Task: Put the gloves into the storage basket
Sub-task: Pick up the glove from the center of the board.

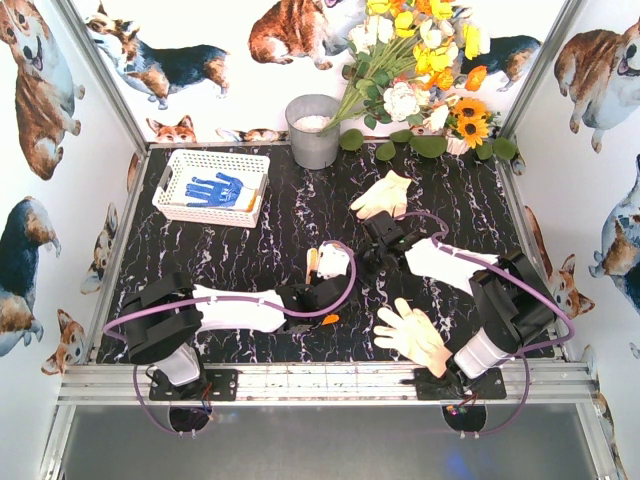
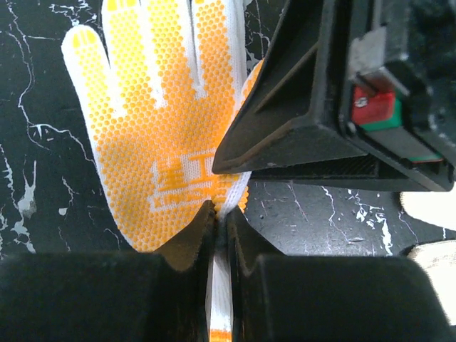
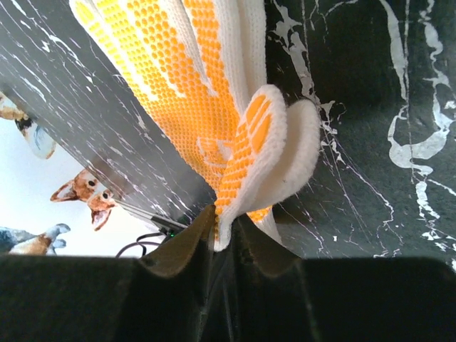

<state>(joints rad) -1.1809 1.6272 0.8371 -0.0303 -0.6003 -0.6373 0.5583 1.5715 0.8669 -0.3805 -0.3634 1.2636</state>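
Observation:
A white glove with orange-yellow dots (image 2: pixel 157 121) hangs between the two grippers over the middle of the table. My left gripper (image 2: pixel 221 214) is shut on its cuff edge. My right gripper (image 3: pixel 226 217) is shut on a fold by the thumb of the same glove (image 3: pixel 192 92). From above, the glove (image 1: pixel 335 262) shows as a white patch between the left gripper (image 1: pixel 322 268) and the right gripper (image 1: pixel 368 252). The white storage basket (image 1: pixel 175 195) stands at the far left with a blue-patterned glove (image 1: pixel 215 190) inside. A cream glove (image 1: pixel 385 195) lies mid-table and a pale yellow glove (image 1: pixel 412 335) lies by the right arm's base.
A grey metal bucket (image 1: pixel 313 130) stands at the back centre, with a bunch of flowers (image 1: pixel 420 70) to its right. Corgi-printed walls close in three sides. An aluminium rail (image 1: pixel 320 380) runs along the near edge by the arm bases.

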